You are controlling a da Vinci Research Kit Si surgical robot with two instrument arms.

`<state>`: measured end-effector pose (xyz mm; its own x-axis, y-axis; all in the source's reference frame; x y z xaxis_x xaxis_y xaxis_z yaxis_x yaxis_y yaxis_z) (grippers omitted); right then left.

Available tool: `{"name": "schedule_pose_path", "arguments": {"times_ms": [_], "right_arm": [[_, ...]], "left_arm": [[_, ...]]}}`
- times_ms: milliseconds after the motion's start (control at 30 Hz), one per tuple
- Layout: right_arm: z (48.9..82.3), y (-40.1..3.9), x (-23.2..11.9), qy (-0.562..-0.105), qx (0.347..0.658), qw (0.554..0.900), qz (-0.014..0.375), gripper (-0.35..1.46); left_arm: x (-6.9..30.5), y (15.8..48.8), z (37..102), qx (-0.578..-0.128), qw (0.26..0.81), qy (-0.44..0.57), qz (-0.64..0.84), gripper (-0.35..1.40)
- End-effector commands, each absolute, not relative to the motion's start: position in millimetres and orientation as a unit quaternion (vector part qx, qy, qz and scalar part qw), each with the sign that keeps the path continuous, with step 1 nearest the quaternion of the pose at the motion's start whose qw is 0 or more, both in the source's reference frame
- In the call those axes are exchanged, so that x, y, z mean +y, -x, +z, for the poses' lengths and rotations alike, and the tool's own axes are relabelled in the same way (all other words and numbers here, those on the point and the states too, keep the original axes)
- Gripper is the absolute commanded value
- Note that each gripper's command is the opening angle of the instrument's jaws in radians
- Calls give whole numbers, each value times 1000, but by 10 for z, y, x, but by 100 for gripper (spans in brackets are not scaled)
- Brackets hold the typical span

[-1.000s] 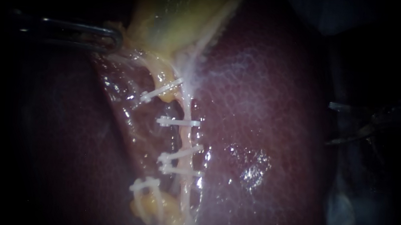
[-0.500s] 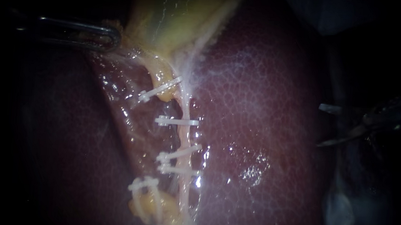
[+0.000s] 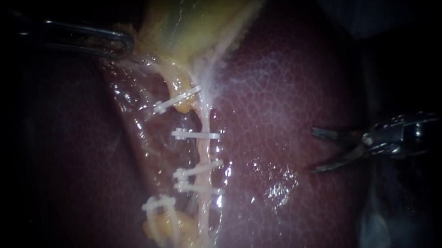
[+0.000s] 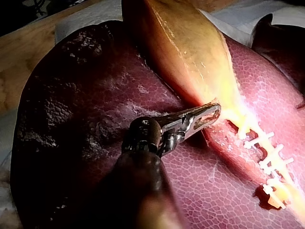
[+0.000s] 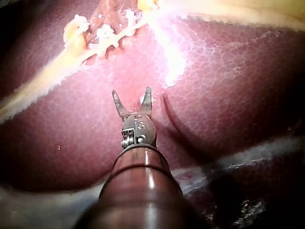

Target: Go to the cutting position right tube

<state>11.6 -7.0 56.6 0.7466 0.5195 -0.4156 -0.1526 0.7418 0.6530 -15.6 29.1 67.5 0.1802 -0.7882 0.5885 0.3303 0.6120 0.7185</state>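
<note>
The left instrument [image 3: 127,42] comes in from the far left. Its claw is closed on the edge of the gallbladder [image 3: 197,18], apparently pulling it aside so the tubes below lie stretched and exposed. The right tube [image 3: 205,151] runs down the middle beside the liver [image 3: 285,92], crossed by 3 white clips [image 3: 195,134]. The right instrument [image 3: 313,150] hovers well to its right. Its claw is open and empty and points at the tube, probably ready to straddle it between clips.
</note>
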Motion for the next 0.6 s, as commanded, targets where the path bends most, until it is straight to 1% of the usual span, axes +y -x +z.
{"name": "schedule_pose_path", "arguments": {"times_ms": [33, 167, 433, 600], "right_arm": [[567, -119, -71, -309, 302, 880, 195, 137], [571, -131, -75, -323, 319, 865, 211, 137], [579, -153, -82, -349, 312, 854, 227, 135], [589, -166, -85, -373, 322, 834, 247, 134]], "left_arm": [[291, 156, 675, -515, 735, -222, -380, -35], [290, 158, 676, -515, 736, -221, -381, -35], [290, 161, 677, -514, 736, -219, -382, -35], [289, 162, 676, -515, 736, -220, -382, -35]]}}
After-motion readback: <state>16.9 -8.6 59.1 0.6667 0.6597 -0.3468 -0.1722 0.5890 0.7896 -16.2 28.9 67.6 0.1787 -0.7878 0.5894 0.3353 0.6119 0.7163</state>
